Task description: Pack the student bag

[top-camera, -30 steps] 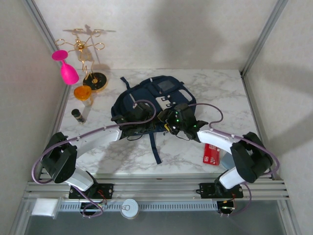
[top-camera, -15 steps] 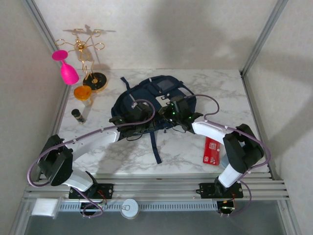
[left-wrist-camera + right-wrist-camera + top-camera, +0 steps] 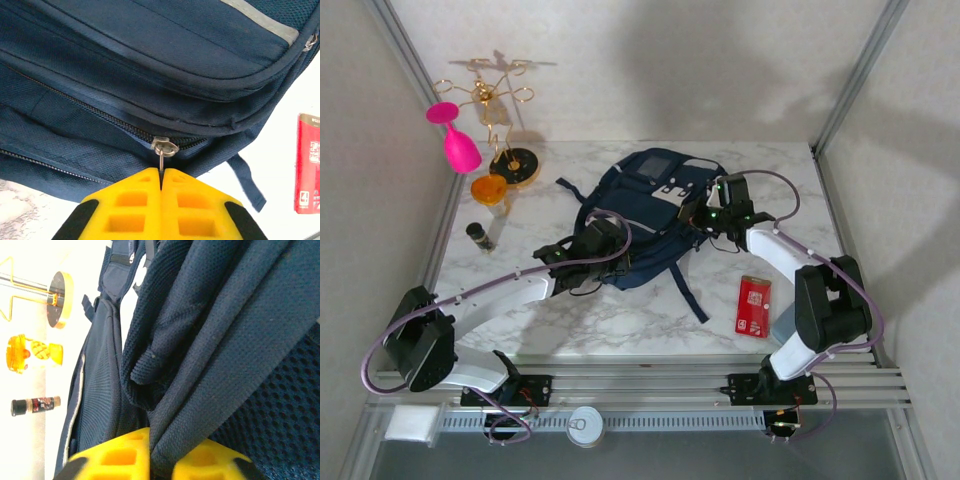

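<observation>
So the marble desk point(image 3: 620, 320) has the student bag point(image 3: 655, 205) lying mid-desk, right gripper point(image 3: 161, 455) clamped on a fold of its fabric at 3 o'clock, left gripper point(image 3: 161, 176) pinched tight on the zipper pull point(image 3: 164, 149) at 7 o'clock.

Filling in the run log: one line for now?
left gripper: jaws shut on zipper pull | right gripper: jaws pinching student bag fabric

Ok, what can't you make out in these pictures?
Bag inside: left wrist and top views, fabric covers it.
Right gripper tips: right wrist view, buried in bag fabric.
Red pack: left wrist view, cut by right edge; top view, print too small.
Bottle label: top view, too small.
</observation>
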